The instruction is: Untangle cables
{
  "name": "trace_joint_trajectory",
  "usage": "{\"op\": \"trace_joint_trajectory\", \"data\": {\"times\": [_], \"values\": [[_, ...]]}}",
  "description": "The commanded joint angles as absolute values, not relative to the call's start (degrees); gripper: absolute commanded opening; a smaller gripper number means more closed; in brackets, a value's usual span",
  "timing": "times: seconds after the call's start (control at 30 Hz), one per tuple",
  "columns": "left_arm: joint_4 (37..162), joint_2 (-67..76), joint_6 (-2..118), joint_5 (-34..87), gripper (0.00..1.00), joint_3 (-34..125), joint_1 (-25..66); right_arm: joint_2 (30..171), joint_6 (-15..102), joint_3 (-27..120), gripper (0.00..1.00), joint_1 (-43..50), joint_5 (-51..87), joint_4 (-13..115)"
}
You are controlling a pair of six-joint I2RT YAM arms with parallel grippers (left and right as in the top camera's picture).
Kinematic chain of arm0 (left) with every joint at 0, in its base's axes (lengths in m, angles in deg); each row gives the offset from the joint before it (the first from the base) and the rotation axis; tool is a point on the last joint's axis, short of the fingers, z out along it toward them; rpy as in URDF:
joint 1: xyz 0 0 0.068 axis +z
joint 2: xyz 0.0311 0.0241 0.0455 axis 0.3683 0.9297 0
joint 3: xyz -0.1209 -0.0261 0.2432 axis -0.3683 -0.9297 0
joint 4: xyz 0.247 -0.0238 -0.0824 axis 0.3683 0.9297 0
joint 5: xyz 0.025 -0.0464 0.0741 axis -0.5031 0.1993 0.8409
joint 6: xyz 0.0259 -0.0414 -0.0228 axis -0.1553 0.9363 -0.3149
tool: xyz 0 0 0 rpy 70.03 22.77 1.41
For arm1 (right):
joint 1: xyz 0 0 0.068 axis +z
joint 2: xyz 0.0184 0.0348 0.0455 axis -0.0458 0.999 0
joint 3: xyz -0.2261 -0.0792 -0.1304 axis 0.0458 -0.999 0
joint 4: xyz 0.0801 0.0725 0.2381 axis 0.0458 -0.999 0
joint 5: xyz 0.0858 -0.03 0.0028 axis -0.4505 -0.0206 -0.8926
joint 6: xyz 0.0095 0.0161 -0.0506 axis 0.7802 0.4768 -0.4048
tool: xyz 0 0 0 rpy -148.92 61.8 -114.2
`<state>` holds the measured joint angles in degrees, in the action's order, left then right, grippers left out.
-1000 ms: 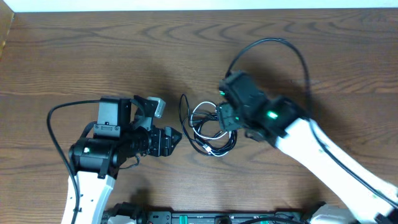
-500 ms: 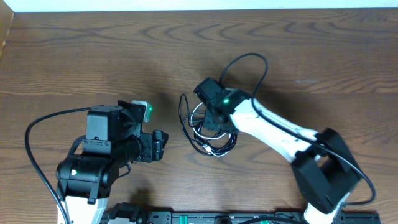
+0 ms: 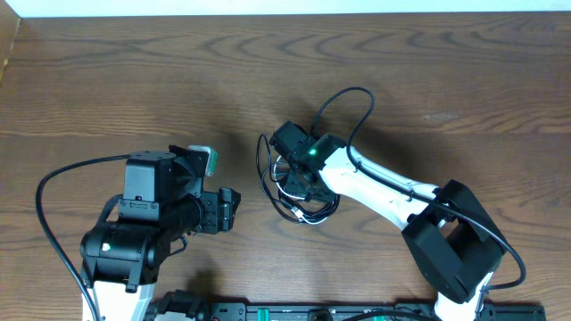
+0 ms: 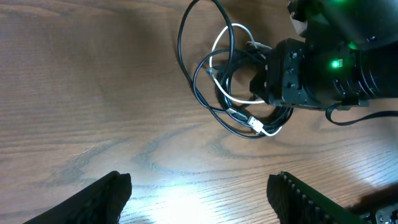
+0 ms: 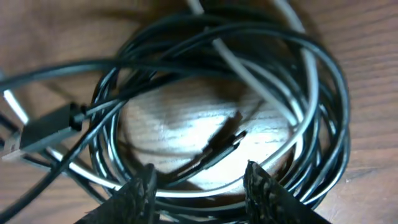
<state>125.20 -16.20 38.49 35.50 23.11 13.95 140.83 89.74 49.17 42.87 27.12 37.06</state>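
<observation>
**Cables.** The cables (image 3: 294, 203) lie as one tangled coil of black and white cords on the wooden table (image 3: 134, 80), between the two arms. The overhead view shows the right arm covering the upper part of the coil.

**Left gripper.** In the overhead view the left gripper (image 3: 230, 207) sits just to the left of the coil and does not touch it. The left wrist view shows its fingers (image 4: 109, 193) spread wide with only bare table between them. This view also shows part of the coil (image 4: 239, 117) and a white plug end (image 4: 256, 124) at its near edge.

**Right gripper.** The right gripper (image 3: 302, 181) points down onto the coil. Only the right wrist view shows its fingertips (image 5: 142, 190): they are parted and sit just over the overlapping loops (image 5: 314, 87), with no strand visibly pinched. A dark plug (image 5: 43, 134) lies at the left of that view.
</observation>
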Motion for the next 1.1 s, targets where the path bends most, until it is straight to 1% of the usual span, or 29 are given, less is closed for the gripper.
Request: {"op": "trace_joint_trajectory", "data": {"times": [0.0,0.07,0.17,0.33,0.43,0.47,0.5,0.6,0.73,0.83,0.97,1.07], "values": [[125.4,-16.3,38.8,36.3,0.76,24.3,13.8,141.2,97.5,49.0,0.48,42.8,35.3,37.0],[125.4,-16.3,38.8,36.3,0.76,24.3,13.8,141.2,101.2,49.0,0.51,42.2,36.7,37.0],[125.6,-16.3,38.8,36.3,0.76,24.3,13.8,141.2,104.9,49.0,0.51,41.3,36.3,36.3],[125.6,-16.3,38.8,36.3,0.76,24.3,13.8,141.2,108.4,48.9,0.54,41.6,35.6,33.1],[125.6,-16.3,38.8,36.3,0.76,24.3,13.8,141.2,111.0,48.9,0.58,42.4,35.7,31.6],[125.6,-16.3,38.8,36.3,0.76,24.3,13.8,141.2,110.9,48.9,0.58,42.5,35.7,31.6],[125.6,-16.3,38.8,36.3,0.76,24.3,13.8,141.2,110.9,48.9,0.56,42.7,35.7,31.7],[125.6,-16.3,38.8,36.3,0.76,24.3,13.8,141.2,110.9,48.9,0.46,43.0,36.1,31.6],[125.6,-16.3,38.8,36.3,0.76,24.3,13.8,141.2,110.4,48.9,0.38,43.7,36.3,31.6],[125.6,-16.3,38.8,36.2,0.76,24.3,13.8,141.2,110.3,48.6,0.37,44.3,37.1,31.6],[125.6,-16.3,38.8,36.0,0.76,24.3,13.8,141.2,110.0,47.2,0.4,44.9,39.2,31.7],[125.6,-16.3,38.8,36.0,0.76,24.3,13.8,141.2,108.3,45.7,0.4,45.1,40.0,32.5]]}}
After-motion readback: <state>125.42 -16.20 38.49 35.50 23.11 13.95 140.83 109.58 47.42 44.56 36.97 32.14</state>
